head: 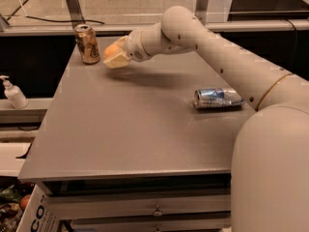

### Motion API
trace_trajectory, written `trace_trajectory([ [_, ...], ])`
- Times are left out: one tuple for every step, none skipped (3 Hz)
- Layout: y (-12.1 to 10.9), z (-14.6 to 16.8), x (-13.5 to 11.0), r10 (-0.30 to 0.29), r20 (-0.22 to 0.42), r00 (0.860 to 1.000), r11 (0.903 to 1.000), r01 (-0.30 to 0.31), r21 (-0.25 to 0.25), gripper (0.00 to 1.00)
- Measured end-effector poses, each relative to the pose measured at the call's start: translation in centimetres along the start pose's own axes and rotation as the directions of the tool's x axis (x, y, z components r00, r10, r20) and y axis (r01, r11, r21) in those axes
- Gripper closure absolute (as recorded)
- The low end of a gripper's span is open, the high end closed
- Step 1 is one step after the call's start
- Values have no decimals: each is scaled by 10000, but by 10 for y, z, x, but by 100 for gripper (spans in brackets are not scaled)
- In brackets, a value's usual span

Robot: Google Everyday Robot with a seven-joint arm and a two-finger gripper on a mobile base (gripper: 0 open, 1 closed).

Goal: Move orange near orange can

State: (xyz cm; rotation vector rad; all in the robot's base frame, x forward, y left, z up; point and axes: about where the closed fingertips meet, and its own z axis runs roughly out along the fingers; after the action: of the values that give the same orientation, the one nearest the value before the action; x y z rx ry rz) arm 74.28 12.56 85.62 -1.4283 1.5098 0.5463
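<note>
1 high view — jaws upper-left
</note>
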Motion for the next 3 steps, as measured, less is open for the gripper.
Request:
trace_trajectory([
  [-20,15,3,276,29,9996,9989,-277,372,100],
  [-29,27,1,565,101,9984,9971,-569,504,100],
  [-32,36,2,861,79,9963,9950,-864,510,100],
])
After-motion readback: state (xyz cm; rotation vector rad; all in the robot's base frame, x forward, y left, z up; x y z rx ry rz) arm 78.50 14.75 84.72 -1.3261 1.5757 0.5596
